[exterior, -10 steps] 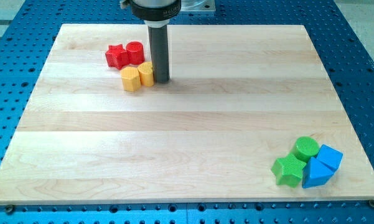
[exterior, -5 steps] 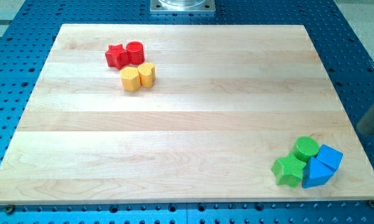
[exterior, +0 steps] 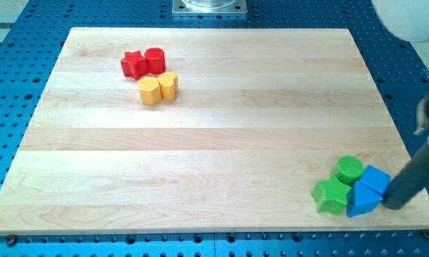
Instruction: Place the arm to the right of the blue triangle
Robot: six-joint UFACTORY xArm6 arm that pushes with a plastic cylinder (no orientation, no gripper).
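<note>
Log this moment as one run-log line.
my tip: right of blue triangle, beside blue cube | contact: cannot tell | green blocks: left of blue pair

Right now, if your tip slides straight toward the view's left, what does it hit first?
My tip sits just right of the blue blocks. Going left, it would likely meet the blue cube or the blue triangle almost at once; whether it already touches one is unclear.

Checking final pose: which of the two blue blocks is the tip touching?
My tip sits against the blue cube, at its right. The blue triangle lies just left of it, beside the green star.
</note>
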